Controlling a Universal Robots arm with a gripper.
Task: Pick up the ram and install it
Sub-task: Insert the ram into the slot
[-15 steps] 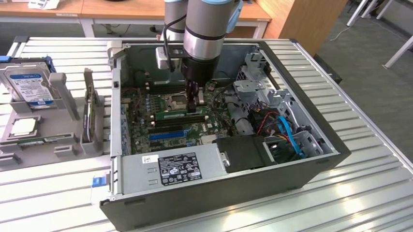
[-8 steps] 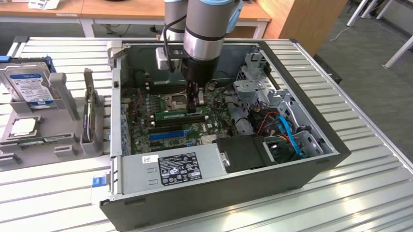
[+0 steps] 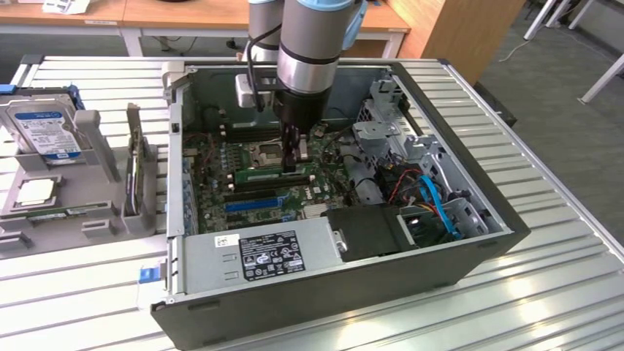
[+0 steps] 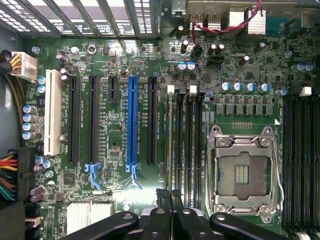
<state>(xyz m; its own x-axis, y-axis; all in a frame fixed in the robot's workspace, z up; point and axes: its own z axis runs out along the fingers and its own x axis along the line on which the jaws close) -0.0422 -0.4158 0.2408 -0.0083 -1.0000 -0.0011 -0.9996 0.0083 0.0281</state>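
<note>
The ram (image 3: 268, 176) is a narrow green stick standing on edge in a black memory slot on the motherboard, beside the CPU socket (image 3: 265, 153). My gripper (image 3: 291, 168) reaches straight down into the open computer case, and its dark fingers are closed over the stick's top edge near one end. In the wrist view the ram (image 4: 172, 145) appears edge-on as a thin pale line in the slot nearest the black expansion slots. It runs in between the two fingertips of the gripper (image 4: 169, 194), which stand nearly together.
The blue expansion slot (image 4: 132, 120) and the CPU socket (image 4: 243, 172) flank the memory slots. A grey power supply (image 3: 259, 252), drive cages (image 3: 390, 131) and cables crowd the case. A hard drive (image 3: 44, 128) stands in a fixture on the exterior view's left.
</note>
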